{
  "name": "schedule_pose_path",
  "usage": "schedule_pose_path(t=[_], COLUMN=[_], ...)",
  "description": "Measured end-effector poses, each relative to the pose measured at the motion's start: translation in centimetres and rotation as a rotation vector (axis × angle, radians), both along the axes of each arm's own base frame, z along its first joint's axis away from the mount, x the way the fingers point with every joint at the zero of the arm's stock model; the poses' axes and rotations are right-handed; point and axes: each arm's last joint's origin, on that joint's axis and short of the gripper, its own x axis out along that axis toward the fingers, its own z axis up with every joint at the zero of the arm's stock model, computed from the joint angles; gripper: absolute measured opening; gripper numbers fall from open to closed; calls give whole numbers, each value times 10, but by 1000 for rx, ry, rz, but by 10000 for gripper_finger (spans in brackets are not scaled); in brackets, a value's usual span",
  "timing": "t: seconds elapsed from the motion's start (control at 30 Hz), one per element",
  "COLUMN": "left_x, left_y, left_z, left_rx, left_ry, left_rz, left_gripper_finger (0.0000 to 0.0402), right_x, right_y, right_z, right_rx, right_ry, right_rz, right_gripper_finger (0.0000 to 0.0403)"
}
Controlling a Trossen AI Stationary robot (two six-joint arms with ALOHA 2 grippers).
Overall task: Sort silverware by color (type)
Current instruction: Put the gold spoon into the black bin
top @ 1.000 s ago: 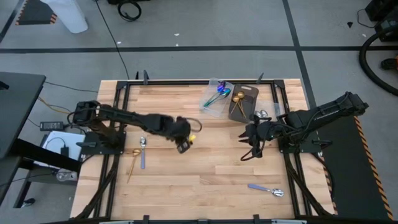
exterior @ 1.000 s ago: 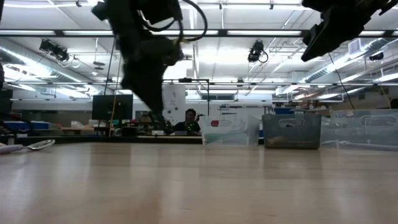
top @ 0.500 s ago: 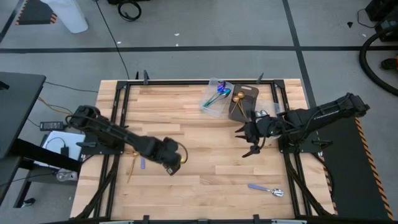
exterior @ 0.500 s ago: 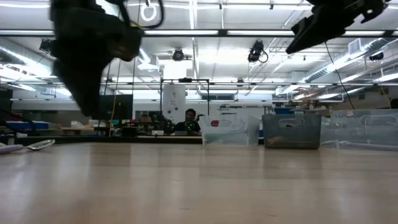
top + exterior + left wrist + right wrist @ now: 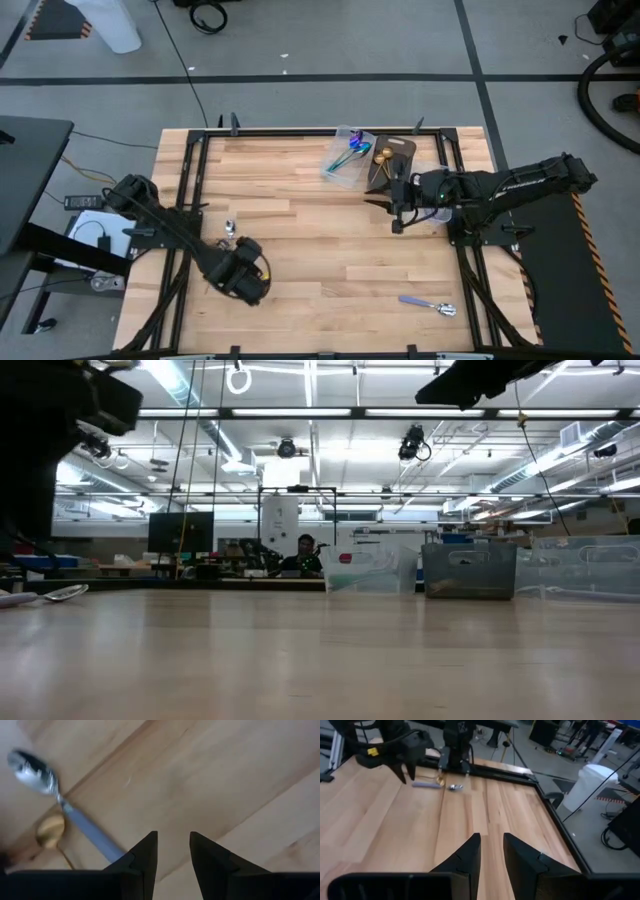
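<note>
Near the table's left edge, a purple-handled spoon and a gold spoon are being shown lying side by side, with the left gripper held just above them, fingers parted and empty. Another spoon is lying near the table's front right corner. More spoons are being kept in a clear tray and a dark bin at the back edge. The right gripper is being held beside that bin, slightly parted, gripping nothing. No writing can be read.
</note>
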Motion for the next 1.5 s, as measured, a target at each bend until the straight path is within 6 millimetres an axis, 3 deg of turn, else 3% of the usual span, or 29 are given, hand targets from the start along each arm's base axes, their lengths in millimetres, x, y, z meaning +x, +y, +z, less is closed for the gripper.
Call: schedule_pose_path(t=[0.27, 0.53, 0.83, 1.33, 1.5], left_x=[-26, -44, -71, -79, -87], left_y=[-22, -31, -16, -9, 1], left_z=[0, -1, -40, -42, -54], left_rx=[7, 41, 52, 128, 70], left_ry=[-6, -1, 172, 205, 168], left_rz=[113, 197, 309, 335, 335], left_gripper_finger=[121, 121, 121, 121, 121], right_x=[1, 1, 1, 1, 1], right_y=[-4, -4, -2, -2, -2], right_z=[1, 1, 0, 1, 0], right_rx=[7, 8, 25, 8, 8], right_ry=[-10, -9, -5, -5, -4], right_rz=[-22, -20, 31, 36, 36], right_gripper_finger=[93, 93, 93, 93, 93])
